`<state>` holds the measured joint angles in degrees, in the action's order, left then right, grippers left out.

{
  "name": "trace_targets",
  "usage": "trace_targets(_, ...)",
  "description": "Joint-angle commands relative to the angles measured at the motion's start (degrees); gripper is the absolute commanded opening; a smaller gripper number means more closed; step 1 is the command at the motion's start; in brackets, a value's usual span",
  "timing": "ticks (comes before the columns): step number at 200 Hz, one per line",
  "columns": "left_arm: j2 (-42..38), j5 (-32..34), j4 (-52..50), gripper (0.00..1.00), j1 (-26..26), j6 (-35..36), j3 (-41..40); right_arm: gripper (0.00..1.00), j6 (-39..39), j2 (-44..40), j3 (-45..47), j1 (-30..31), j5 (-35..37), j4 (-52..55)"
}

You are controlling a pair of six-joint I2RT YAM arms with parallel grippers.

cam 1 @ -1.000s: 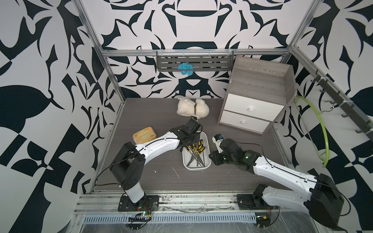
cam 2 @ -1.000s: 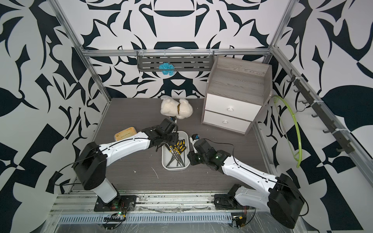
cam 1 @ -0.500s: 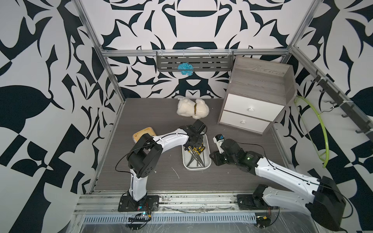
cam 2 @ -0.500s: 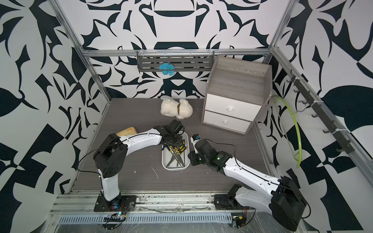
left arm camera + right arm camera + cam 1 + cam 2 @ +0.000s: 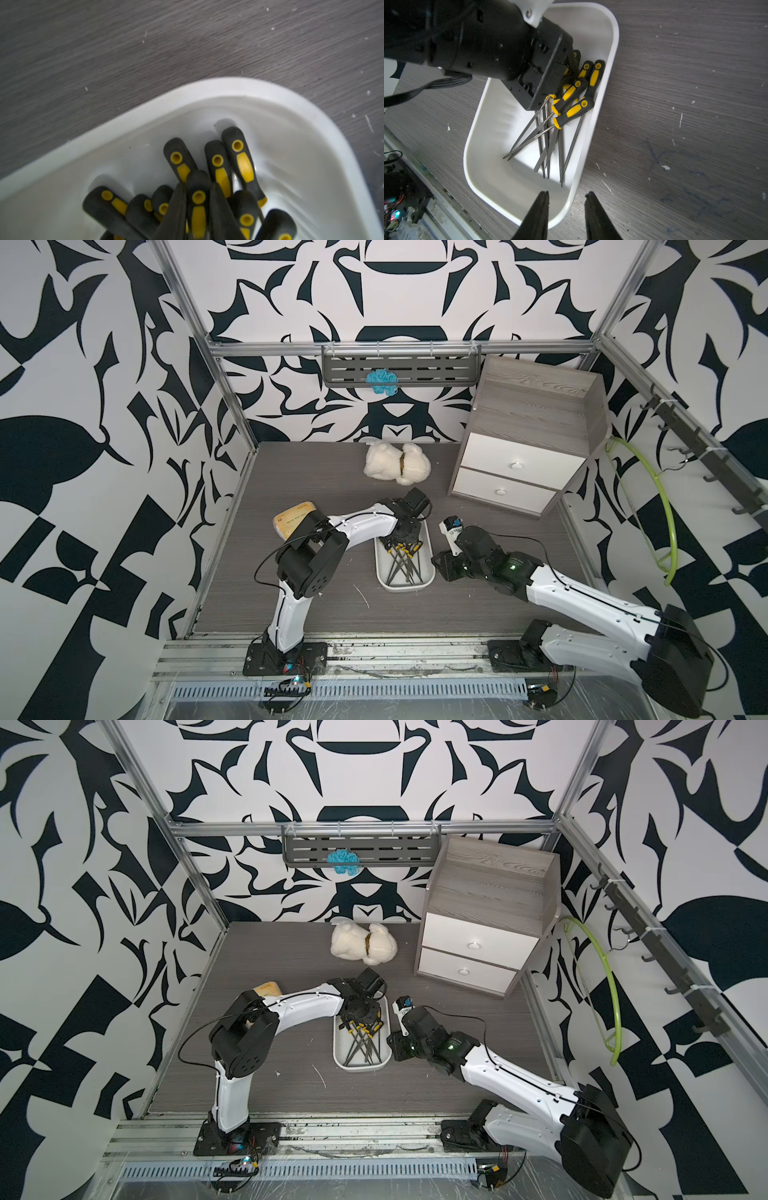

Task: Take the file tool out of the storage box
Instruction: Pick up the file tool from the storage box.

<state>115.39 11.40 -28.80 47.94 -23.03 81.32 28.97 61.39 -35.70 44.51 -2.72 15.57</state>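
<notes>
The grey table [image 5: 478, 605] carries a cabinet [image 5: 536, 439] at the back. Nearer the front, between the two arms, sits the white storage box [image 5: 380, 572]. Inside it lies a loose bundle of files [image 5: 560, 133], black and yellow handles crowded at one end and metal shafts crossing toward the other.

The right gripper [image 5: 566, 195] sits at the box's near corner, jaws parted astride the rim with a gap on each side, so it is not visibly pinching.

The left gripper [image 5: 197, 187] reaches down among the handles, and its fingers [image 5: 176, 207] look clenched on the sides of one file [image 5: 198, 216].

That file lies in the box with the others. The grasp looks made. Lifting it clear and setting it outside is not yet done.
</notes>
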Motion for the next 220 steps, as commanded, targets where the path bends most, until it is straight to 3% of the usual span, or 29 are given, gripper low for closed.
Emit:
trace_targets(1, -0.77, 0.99, -2.07, 0.10, 0.22, -0.17, 0.18, 0.35, -0.32, -1.31, 0.10, 0.31, 0.27, -1.34)
trace_targets(67, -6.62, 4.94, -4.65, 0.09, 0.14, 0.12, 2.85, 0.35, -0.32, -0.85, 0.09, 0.31, 0.44, -1.36)
trace_targets(122, -17.38, 4.86, 5.63, 0.02, -0.07, 0.76, -4.15, 0.34, -0.39, -1.04, 0.10, 0.31, 0.51, -1.51)
trace_targets(156, -27.75, -1.56, 15.08, 0.01, -3.15, -1.16, -10.01, 0.34, -0.80, -2.13, 0.45, 0.32, 0.80, -2.12)
trace_targets(174, -33.00, -8.49, 21.37, 0.00, -6.28, -4.58, -13.85, 0.31, -1.78, -2.74, 0.37, 0.36, 0.20, -2.12)
trace_targets(195, -39.50, -17.81, 32.44, 0.00, -9.31, -11.23, -23.03, 0.30, -3.78, -3.75, 0.36, 0.31, -3.37, -3.17)
trace_targets(220, -46.10, -23.88, 34.86, 0.00, -9.97, -13.93, -29.47, 0.31, -4.57, -4.43, -0.25, 0.31, -9.29, -6.15)
